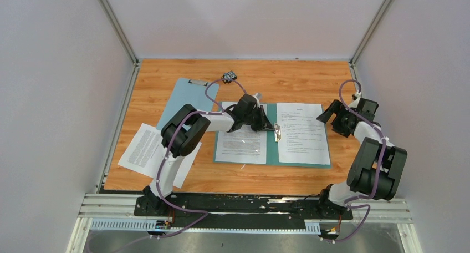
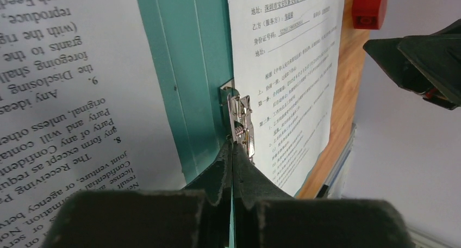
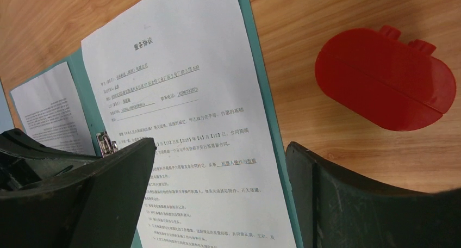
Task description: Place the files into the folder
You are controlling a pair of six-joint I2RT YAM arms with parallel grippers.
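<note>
Closest in, my left gripper [image 2: 234,150] has its jaws pressed together at the metal clip [image 2: 242,123] of the open folder [image 2: 185,68], flat mid-table with files [image 1: 242,145] on both covers. My right gripper [image 3: 220,150] hangs spread wide above the right file [image 3: 190,123].

Left arm [image 1: 213,121] overhangs folder [image 1: 271,150] left cover; right cover reachable.

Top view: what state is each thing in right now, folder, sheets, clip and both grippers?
folder: open flat.
left-cover sheet: flat inside the folder.
right-cover sheet: flat inside the folder.
loose sheet: outside the folder, partly under the left arm.
metal clip: open or shut, cannot tell.
clipboard: lies flat, no paper.
left gripper: shut, tips at the metal clip.
right gripper: open, empty.
</note>
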